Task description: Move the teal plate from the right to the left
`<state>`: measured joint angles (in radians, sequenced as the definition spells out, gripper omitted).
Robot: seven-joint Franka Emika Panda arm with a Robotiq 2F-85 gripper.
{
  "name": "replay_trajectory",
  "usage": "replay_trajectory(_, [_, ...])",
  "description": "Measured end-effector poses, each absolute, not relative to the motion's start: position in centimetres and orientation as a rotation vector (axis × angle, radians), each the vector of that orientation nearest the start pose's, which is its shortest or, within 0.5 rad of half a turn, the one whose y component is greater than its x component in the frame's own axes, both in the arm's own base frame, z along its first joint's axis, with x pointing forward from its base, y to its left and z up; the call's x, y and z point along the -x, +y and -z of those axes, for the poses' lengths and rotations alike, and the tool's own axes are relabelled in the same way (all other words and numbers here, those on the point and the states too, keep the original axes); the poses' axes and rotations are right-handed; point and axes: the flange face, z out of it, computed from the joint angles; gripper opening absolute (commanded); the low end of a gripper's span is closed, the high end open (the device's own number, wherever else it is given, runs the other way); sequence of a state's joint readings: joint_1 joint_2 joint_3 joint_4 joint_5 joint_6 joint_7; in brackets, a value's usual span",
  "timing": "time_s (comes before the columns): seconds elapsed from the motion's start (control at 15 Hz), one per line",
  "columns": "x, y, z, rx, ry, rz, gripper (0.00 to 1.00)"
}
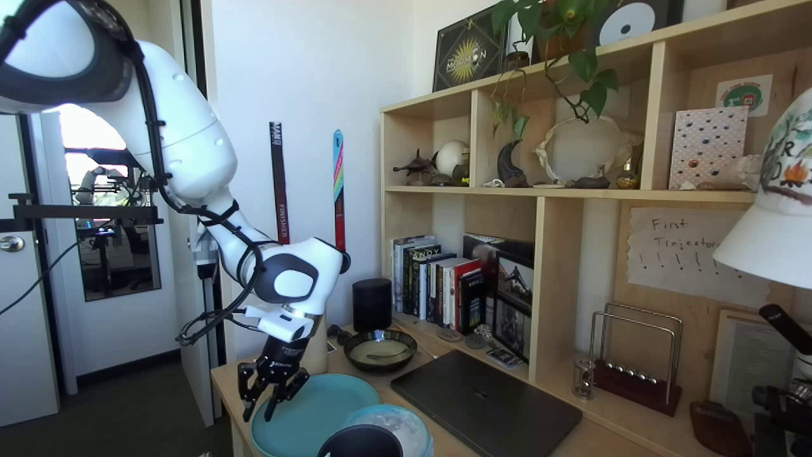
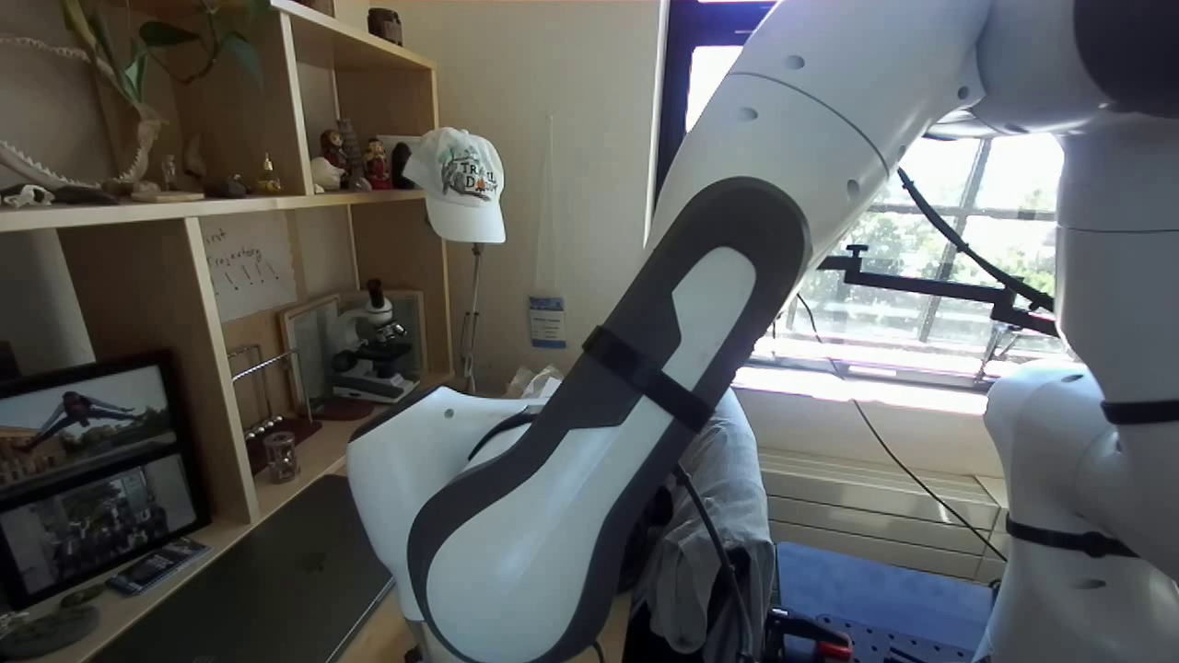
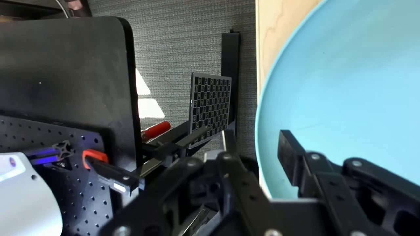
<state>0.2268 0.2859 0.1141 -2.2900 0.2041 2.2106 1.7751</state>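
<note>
The white robot arm [image 2: 714,299] is nearest, slanting from upper right to lower left across an exterior view. A pale wooden shelf [image 1: 557,285] shows in both exterior views, with a wooden desk [image 1: 599,441] running along its front. On the desk lies a closed dark laptop [image 1: 485,406]. Beside it, at the end of the desk, lies the teal plate [image 1: 317,412], its rim reaching the desk's edge in the wrist view. A blue-rimmed tub [image 1: 427,438] overlaps the plate in an exterior view; I cannot tell whether they touch. A dark bowl [image 1: 380,366] with a pale inside sits between the plate and a black speaker [image 1: 372,304]. The black gripper [image 1: 258,416] points down at the plate with its fingers [image 3: 290,157] well apart. In the wrist view the plate's rim runs between them, a finger inside it over the plate and the other outside; whether either touches the plate I cannot tell.
</note>
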Motion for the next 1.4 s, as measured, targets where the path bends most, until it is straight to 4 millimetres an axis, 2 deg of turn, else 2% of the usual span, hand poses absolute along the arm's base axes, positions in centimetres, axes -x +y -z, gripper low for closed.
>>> replay_trajectory(0.2, [-46.0, 17.2, -20.5, 2.336, 2.364, -0.55, 0.94])
replay_trajectory(0.27, [-46.2, 17.2, -20.7, 2.338, 2.354, -0.546, 0.99])
replay_trajectory(0.47, [-48.0, 17.7, -22.4, 2.377, 2.263, -0.492, 1.0])
replay_trajectory(0.8, [-51.0, 18.1, -28.0, 2.434, 2.101, -0.316, 1.0])
replay_trajectory(1.13, [-52.0, 16.8, -34.6, 2.454, 1.986, -0.166, 1.0])
replay_trajectory(1.4, [-52.5, 15.3, -38.8, 2.458, 1.903, -0.092, 1.0])
